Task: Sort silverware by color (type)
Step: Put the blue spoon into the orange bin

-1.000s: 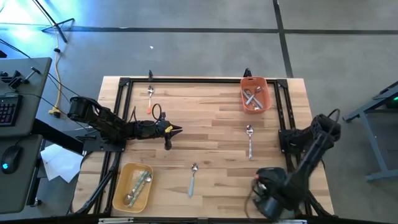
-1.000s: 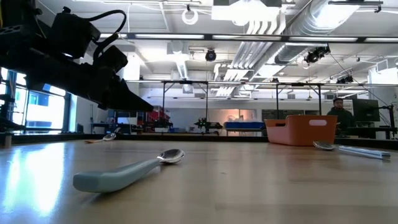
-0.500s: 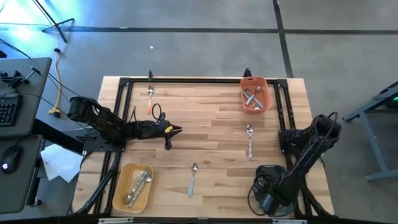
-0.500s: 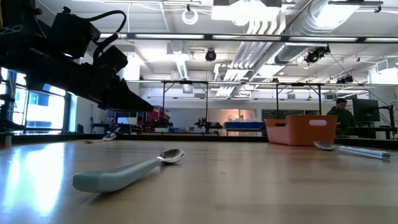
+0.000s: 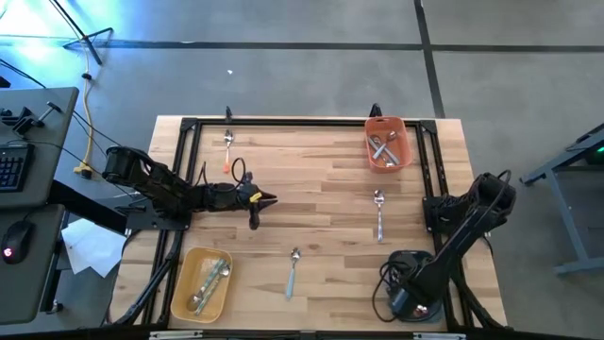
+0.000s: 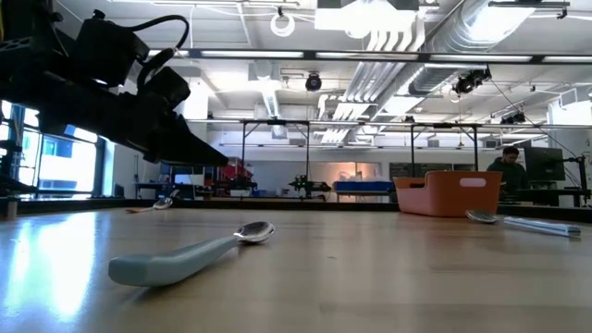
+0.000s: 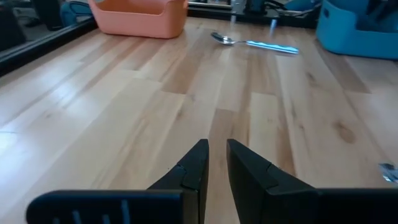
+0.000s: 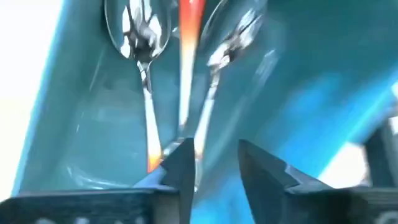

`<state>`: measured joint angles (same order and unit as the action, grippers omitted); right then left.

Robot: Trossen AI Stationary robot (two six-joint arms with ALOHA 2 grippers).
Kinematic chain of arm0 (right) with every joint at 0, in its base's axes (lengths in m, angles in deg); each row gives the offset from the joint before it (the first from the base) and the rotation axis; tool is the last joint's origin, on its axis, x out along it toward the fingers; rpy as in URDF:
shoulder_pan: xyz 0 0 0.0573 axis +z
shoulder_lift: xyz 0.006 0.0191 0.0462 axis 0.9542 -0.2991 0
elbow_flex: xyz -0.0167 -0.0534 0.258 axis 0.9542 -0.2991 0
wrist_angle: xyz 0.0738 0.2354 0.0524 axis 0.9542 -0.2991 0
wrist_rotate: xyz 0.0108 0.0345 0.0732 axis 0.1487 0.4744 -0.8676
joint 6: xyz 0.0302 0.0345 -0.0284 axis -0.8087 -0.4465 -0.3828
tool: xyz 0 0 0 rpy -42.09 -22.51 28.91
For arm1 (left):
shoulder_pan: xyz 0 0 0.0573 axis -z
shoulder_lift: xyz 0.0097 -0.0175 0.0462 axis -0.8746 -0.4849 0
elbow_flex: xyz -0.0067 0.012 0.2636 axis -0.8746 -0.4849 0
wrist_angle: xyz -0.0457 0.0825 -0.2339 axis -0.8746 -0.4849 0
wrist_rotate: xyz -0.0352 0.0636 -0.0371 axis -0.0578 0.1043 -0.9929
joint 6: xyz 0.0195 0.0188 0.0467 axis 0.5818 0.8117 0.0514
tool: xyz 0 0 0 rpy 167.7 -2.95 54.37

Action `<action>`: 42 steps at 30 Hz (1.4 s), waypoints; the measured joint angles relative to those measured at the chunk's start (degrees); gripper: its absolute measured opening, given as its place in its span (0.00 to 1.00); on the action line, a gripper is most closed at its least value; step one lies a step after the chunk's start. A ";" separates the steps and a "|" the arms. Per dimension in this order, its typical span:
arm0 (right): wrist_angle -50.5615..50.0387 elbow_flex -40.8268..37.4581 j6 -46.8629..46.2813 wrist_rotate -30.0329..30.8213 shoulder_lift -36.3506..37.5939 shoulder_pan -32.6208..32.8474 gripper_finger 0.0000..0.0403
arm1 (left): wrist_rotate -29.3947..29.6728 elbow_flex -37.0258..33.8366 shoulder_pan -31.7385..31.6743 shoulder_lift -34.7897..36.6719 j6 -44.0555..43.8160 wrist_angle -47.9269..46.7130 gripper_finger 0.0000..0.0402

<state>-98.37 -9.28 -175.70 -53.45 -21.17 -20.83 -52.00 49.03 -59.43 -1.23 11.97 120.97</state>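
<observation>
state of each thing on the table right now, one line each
left pincer: above bare wood, holding nothing
right pincer: open, over blue bin
blue bin: holds silverware
orange bin: holds silverware
yellow tray: holds silverware
blue-handled spoon: loose, flat on table

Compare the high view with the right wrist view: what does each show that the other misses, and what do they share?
Only the high view shows the whole table, the orange bin, the yellow bin, the loose spoons and the left hand hovering mid-table. Only the right wrist view shows inside a blue bin: an orange-handled piece lying among silver spoons. Both show the right hand, at the table's near right corner, its fingers apart over the bin.
</observation>
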 joint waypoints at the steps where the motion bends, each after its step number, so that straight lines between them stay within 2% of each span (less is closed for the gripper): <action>1: -2.95 1.74 1.78 0.27 0.00 -0.40 0.28 | -0.38 0.00 0.00 0.00 -0.33 0.00 0.12; 4: -9.72 7.29 8.55 3.33 0.00 -1.74 0.29 | -1.75 0.00 0.00 0.00 -0.35 0.00 0.12; 8: -15.75 13.15 18.66 12.30 0.00 -4.80 0.23 | -2.92 0.00 0.00 0.00 -0.34 -0.21 0.12; 11: -15.97 15.10 27.01 19.55 0.04 -7.69 0.14 | -2.94 0.00 0.00 0.00 0.02 -0.40 0.12; 14: -14.13 14.69 35.88 23.38 0.04 -10.87 0.04 | -2.94 0.00 0.00 0.00 0.16 -1.87 0.12; 17: -9.54 12.69 45.62 28.27 0.04 -13.98 0.02 | -2.94 0.00 0.00 0.00 0.84 -3.67 0.12; 20: 0.02 9.73 58.82 32.29 0.04 -17.63 0.02 | -2.96 0.00 0.00 -0.01 1.14 -4.35 0.12; 25: 22.28 2.84 81.37 33.16 0.02 -24.66 0.01 | -2.94 0.00 0.00 0.00 1.22 -4.33 0.11; 27: 33.18 -0.64 89.29 32.15 0.02 -27.52 0.00 | -2.95 0.00 0.00 -0.01 1.22 -4.33 0.11; 30: 50.60 -6.56 98.35 27.59 0.02 -31.27 0.00 | -2.96 0.00 0.00 0.00 1.22 -4.33 0.11; 34: 73.03 -14.13 105.51 21.39 0.02 -34.57 0.00 | -2.95 0.00 0.00 -0.01 1.22 -4.31 0.11; 36: 80.25 -16.69 107.81 19.71 0.02 -35.33 0.00 | -2.94 0.00 0.00 -0.02 1.22 -4.31 0.11; 42: 87.11 -18.80 109.52 19.46 -1.33 -35.66 0.00 | -2.94 0.00 -0.04 0.00 1.71 -4.26 0.11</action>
<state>-11.26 -28.08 -66.19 -33.99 -22.50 -56.50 -54.94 49.03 -59.48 -1.23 13.68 116.71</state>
